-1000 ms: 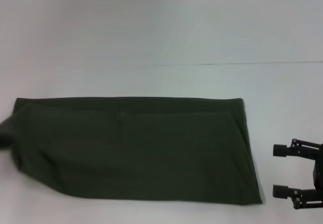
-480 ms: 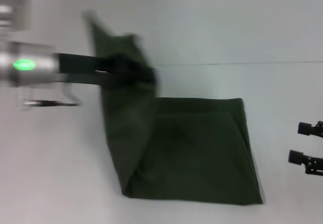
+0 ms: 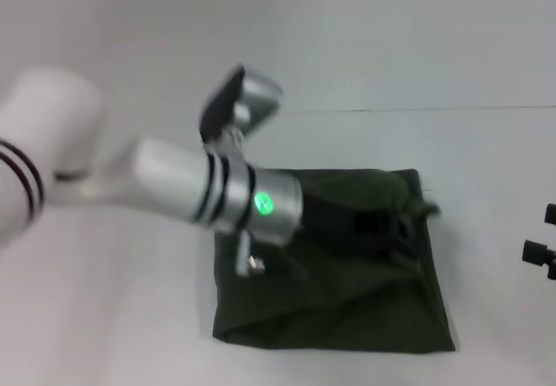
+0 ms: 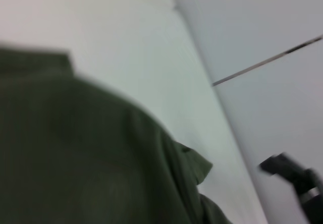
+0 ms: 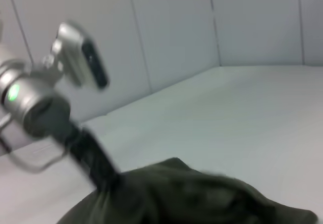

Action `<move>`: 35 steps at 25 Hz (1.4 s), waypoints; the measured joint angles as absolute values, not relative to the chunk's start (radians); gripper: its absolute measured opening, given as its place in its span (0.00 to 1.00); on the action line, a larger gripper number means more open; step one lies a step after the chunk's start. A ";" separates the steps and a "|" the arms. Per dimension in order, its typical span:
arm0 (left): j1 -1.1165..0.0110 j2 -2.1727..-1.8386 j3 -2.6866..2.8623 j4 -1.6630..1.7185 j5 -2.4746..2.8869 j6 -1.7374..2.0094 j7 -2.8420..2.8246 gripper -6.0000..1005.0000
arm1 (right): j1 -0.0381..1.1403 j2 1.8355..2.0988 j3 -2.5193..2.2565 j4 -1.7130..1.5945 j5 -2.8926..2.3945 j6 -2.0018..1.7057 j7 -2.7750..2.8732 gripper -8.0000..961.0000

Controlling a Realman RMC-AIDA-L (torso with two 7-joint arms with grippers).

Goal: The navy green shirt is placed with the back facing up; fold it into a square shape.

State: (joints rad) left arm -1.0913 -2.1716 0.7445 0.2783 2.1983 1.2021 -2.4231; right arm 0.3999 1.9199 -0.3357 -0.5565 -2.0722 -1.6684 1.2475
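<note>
No readable text, label or number shows on anything in view

**Soft knit on a smooth matt desk**

The navy green shirt (image 3: 347,303) is showing as soft, matt cloth, rumpling into loose folds and giving off no shine. The desk (image 3: 486,151) under it is looking smooth, pale and matt. The left arm's wrist (image 3: 234,196) is gleaming like brushed silver metal with black bands, while the left pincer (image 3: 382,225) is appearing as matt black.
</note>
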 joint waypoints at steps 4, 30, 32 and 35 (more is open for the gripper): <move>-1.095 -2.175 0.736 0.187 2.129 1.182 -2.404 0.12 | 0.406 1.916 -0.335 -0.557 -2.072 -1.653 1.256 0.95; -0.696 -2.165 0.736 0.371 1.624 1.214 -1.296 0.89 | 0.547 1.969 -0.244 -0.545 -1.918 -1.407 1.426 0.95; -0.691 -2.166 0.736 0.370 1.619 1.231 -1.254 0.92 | 0.554 1.976 -0.248 -0.545 -1.917 -1.405 1.414 0.95; -0.676 -2.164 0.736 0.372 1.605 1.293 -1.149 0.93 | 0.560 1.979 -0.306 -0.545 -1.919 -1.471 1.379 0.95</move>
